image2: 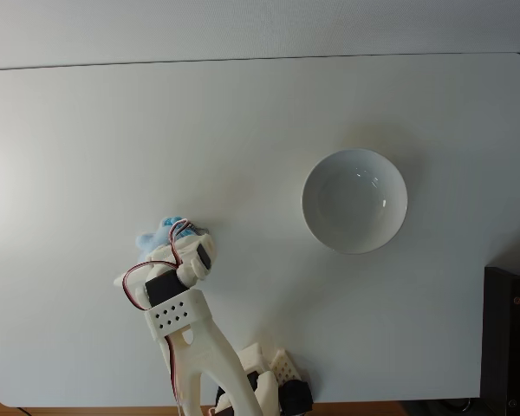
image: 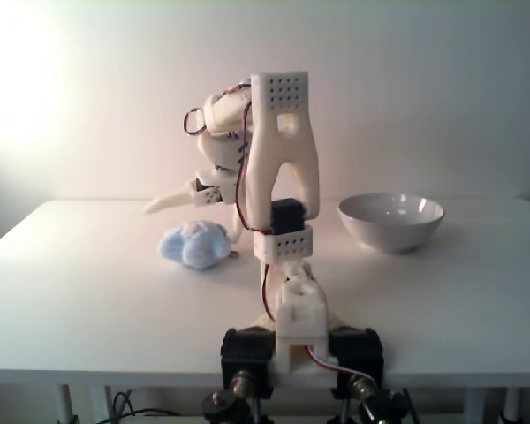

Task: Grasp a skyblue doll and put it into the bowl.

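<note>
The skyblue doll (image: 193, 245) lies on the white table, left of the arm's base in the fixed view from the front. My gripper (image: 192, 231) hangs right over it and is open: one finger (image: 163, 205) sticks out to the left above the doll, while the other reaches down at the doll's right side. From above, only a bit of the doll (image2: 159, 234) peeks out from under the wrist (image2: 180, 264). The white bowl (image: 390, 221) stands empty to the right, well apart from the doll, and shows as a round rim (image2: 354, 200) from above.
The arm's base (image: 299, 340) is clamped at the table's near edge. The white table (image2: 87, 130) spreads wide to the left and back. A dark object (image2: 511, 334) sits beyond the table's right edge.
</note>
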Motion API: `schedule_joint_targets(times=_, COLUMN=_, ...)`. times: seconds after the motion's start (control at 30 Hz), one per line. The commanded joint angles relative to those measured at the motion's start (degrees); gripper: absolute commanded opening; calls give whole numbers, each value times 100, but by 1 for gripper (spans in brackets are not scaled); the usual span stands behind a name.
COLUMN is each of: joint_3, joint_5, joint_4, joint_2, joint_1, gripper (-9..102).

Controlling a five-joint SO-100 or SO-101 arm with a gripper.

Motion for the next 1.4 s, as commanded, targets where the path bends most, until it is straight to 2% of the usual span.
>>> schedule_joint_targets(times=0.0, joint_3=-53, joint_5=-44, joint_4=-70, joint_2=-264, joint_1=9, gripper=92)
schedule_joint_targets(times=0.17, joint_3=-132, joint_5=-44, joint_4=-114, joint_2=-668, joint_1=0, gripper=92)
schedule_joint_targets(times=0.37, joint_3=-88, joint_5=-158, joint_4=-580, joint_2=-738, joint_1=18, gripper=92)
schedule_joint_targets(times=0.47, joint_3=-62, joint_5=-360, joint_4=-721, joint_2=-765, joint_1=18, gripper=88)
schedule_joint_targets(times=0.87, joint_3=-97, joint_5=-404, joint_4=-633, joint_2=-1037, joint_1=-70, gripper=43)
schedule_joint_targets(times=1.3, joint_3=-132, joint_5=-387, joint_4=-659, joint_2=-1020, joint_1=0, gripper=1)
schedule_joint_targets(times=1.37, joint_3=-132, joint_5=-378, joint_4=-650, joint_2=-1020, joint_1=0, gripper=-1)
